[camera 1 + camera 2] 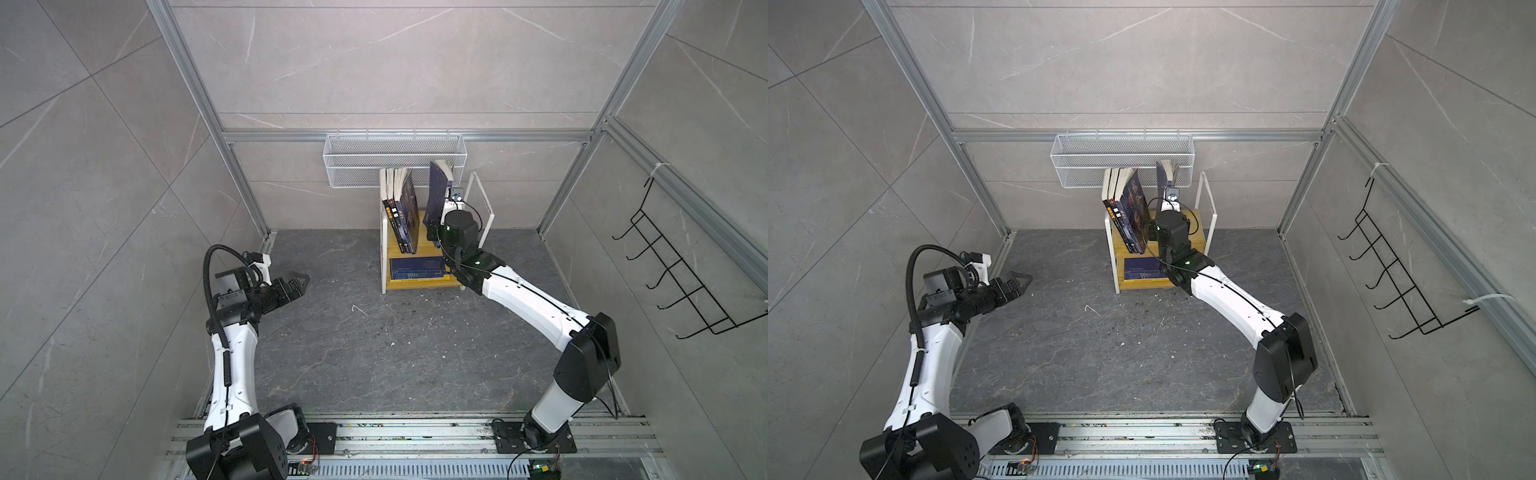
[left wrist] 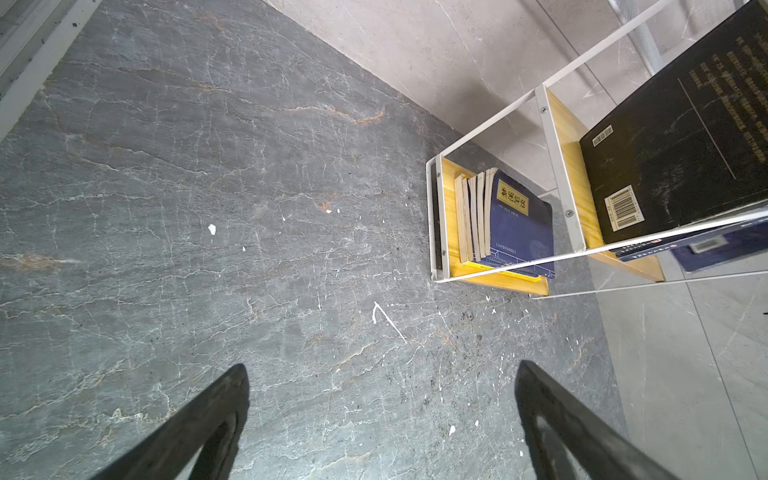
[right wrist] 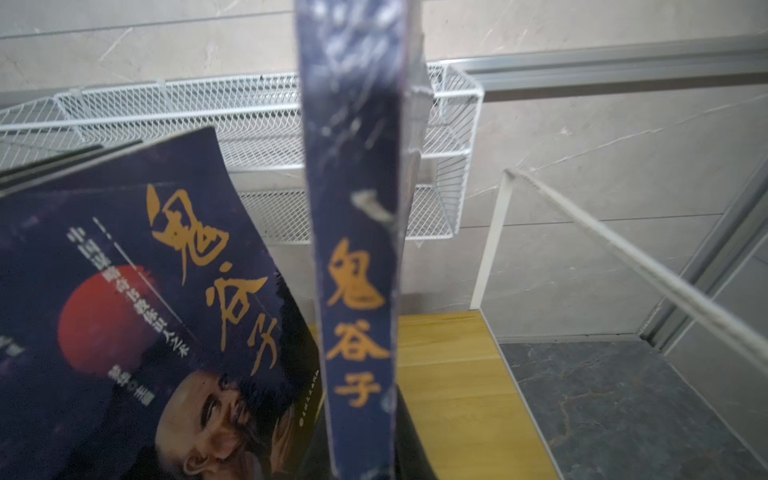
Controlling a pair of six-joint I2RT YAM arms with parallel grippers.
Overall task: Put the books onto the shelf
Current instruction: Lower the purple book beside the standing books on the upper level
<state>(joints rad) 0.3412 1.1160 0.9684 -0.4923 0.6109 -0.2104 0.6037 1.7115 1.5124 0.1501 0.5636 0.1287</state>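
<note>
Right gripper (image 1: 433,233) clamped on a navy book (image 1: 439,193), upright over the upper board of the shelf (image 1: 419,286) — beside the leaning row (image 1: 403,216). Left gripper (image 1: 302,286) spread wide, empty, over the floor (image 1: 374,353).

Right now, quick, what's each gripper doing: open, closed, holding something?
Left gripper: jaws open, holding nothing.
Right gripper: closed on the upright navy book with orange spine lettering.

Pale grey marble-look wall tiles (image 1: 395,62), dark veined slate worktop (image 1: 374,353) – aluminium frame posts (image 1: 195,91) in the corners, white mesh basket (image 1: 395,166) on the back rail, black hook rack (image 1: 680,262) on the right wall
</note>
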